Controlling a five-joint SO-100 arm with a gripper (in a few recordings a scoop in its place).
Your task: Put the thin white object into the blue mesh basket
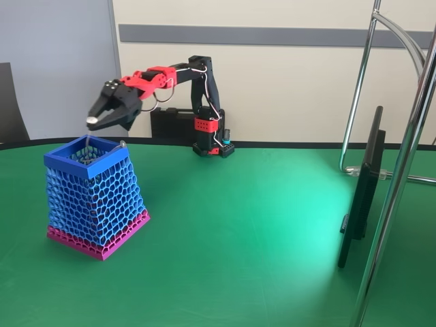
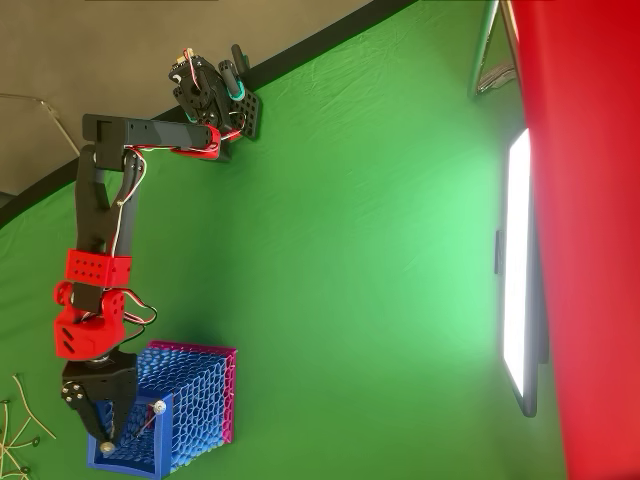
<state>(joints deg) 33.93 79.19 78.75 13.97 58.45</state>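
One basket (image 1: 95, 197), several loose strands (image 2: 15, 425)

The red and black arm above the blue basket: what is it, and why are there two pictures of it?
It is a small robot arm bolted at the far edge of a green table. At its end are two fingers that pinch things, much like tongs.

Both pictures show the same moment. The fixed view looks across the table from the side. The overhead view looks straight down and lies turned, so the arm reaches toward the bottom of the picture.

On the table stands a tall blue mesh basket with a magenta base. The fingers hang just above its open top. A thin white strand hangs from the fingertips down into the basket. The fingers still grip it, but are just starting to open.
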